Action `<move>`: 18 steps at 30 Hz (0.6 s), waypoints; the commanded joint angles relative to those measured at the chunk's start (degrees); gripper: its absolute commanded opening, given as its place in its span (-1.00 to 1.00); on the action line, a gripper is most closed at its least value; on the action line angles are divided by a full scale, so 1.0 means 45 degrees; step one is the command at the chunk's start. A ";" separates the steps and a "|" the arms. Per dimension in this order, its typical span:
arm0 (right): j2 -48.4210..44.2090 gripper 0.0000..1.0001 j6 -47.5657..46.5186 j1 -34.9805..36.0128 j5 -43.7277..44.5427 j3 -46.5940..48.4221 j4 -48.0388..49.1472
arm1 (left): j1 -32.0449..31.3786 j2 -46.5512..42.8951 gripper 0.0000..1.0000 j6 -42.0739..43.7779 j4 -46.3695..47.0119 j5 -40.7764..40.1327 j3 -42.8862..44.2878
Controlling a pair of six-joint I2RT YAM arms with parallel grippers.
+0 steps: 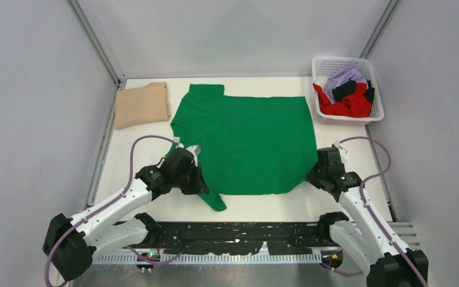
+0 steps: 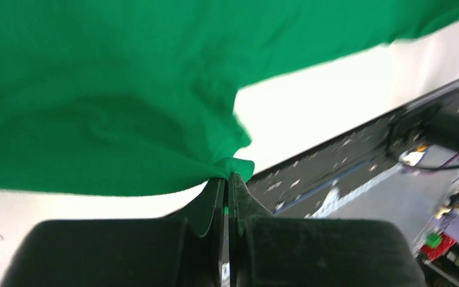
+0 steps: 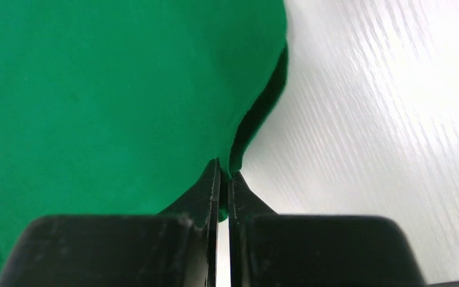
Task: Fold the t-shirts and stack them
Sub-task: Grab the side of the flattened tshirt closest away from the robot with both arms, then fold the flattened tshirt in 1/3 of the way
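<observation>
The bright green t-shirt (image 1: 248, 143) lies spread flat in the middle of the table, one sleeve pointing to the back left and the other to the near left. My left gripper (image 1: 198, 179) is shut on the shirt's near left edge by the sleeve; the wrist view shows cloth (image 2: 107, 95) pinched at the fingertips (image 2: 229, 177). My right gripper (image 1: 312, 174) is shut on the shirt's near right corner; its wrist view shows the green hem (image 3: 125, 89) caught between the tips (image 3: 224, 173). A folded tan t-shirt (image 1: 142, 105) lies at the back left. Red (image 1: 345, 106), lilac (image 1: 342, 79) and black (image 1: 346, 89) shirts fill the basket.
The white lattice basket (image 1: 375, 89) stands at the back right corner. Grey walls with metal posts close the table on three sides. A black scuffed beam (image 1: 239, 234) runs along the near edge between the arm bases.
</observation>
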 commanded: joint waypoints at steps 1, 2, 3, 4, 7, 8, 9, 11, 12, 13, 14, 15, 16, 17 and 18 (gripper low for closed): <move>0.1079 -0.90 -0.0414 -0.0046 -0.0038 0.1412 0.1539 | 0.1591 0.1346 -1.00 0.1209 0.1843 0.0684 0.1877; 0.1449 -0.90 -0.0417 -0.0040 -0.0032 0.1695 0.1664 | 0.2008 0.1643 -1.00 0.1186 0.2006 0.0748 0.2113; 0.1627 -0.90 -0.0411 -0.0026 0.0050 0.1843 0.1856 | 0.2500 0.1988 -1.00 0.1156 0.2072 0.0729 0.2416; 0.2035 -0.90 -0.0470 -0.0030 0.0109 0.2203 0.1939 | 0.2874 0.2329 -1.00 0.1154 0.2098 0.0788 0.2751; 0.2928 -0.89 -0.0684 -0.0074 0.0447 0.3021 0.2125 | 0.3845 0.3346 -1.00 0.1324 0.2010 0.1037 0.3769; 0.3332 -0.89 -0.0792 -0.0113 0.0551 0.3415 0.2152 | 0.4094 0.3678 -1.00 0.1403 0.1929 0.1019 0.4139; 0.3536 -0.89 -0.0843 -0.0142 0.0604 0.3611 0.2187 | 0.4325 0.3963 -1.00 0.1498 0.1830 0.1061 0.4466; 0.4093 -0.89 -0.1007 -0.0260 0.0809 0.4122 0.2220 | 0.4748 0.4562 -1.00 0.1646 0.1714 0.1082 0.5117; 0.4414 -0.90 -0.1103 -0.0379 0.0880 0.4438 0.2239 | 0.4971 0.4728 -1.00 0.1675 0.1658 0.1088 0.5387; 0.4575 -0.90 -0.1125 -0.0441 0.0915 0.4562 0.2234 | 0.5165 0.4990 -1.00 0.1725 0.1648 0.1079 0.5633; 0.4881 -0.90 -0.1205 -0.0551 0.0921 0.4816 0.2276 | 0.5328 0.5219 -1.00 0.1772 0.1644 0.1066 0.5876; 0.5023 -0.90 -0.1245 -0.0625 0.0896 0.4927 0.2306 | 0.5503 0.5408 -1.00 0.1803 0.1622 0.1035 0.6145; 0.5306 -0.89 -0.1279 -0.0768 0.0878 0.5137 0.2397 | 0.5617 0.5662 -1.00 0.1880 0.1607 0.1021 0.6413; 0.5451 -0.90 -0.1292 -0.0831 0.0855 0.5224 0.2474 | 0.5736 0.5886 -1.00 0.1985 0.1571 0.1027 0.6703; 0.5706 -0.90 -0.1315 -0.0961 0.0789 0.5377 0.2615 | 0.5830 0.6122 -1.00 0.2076 0.1527 0.0999 0.6979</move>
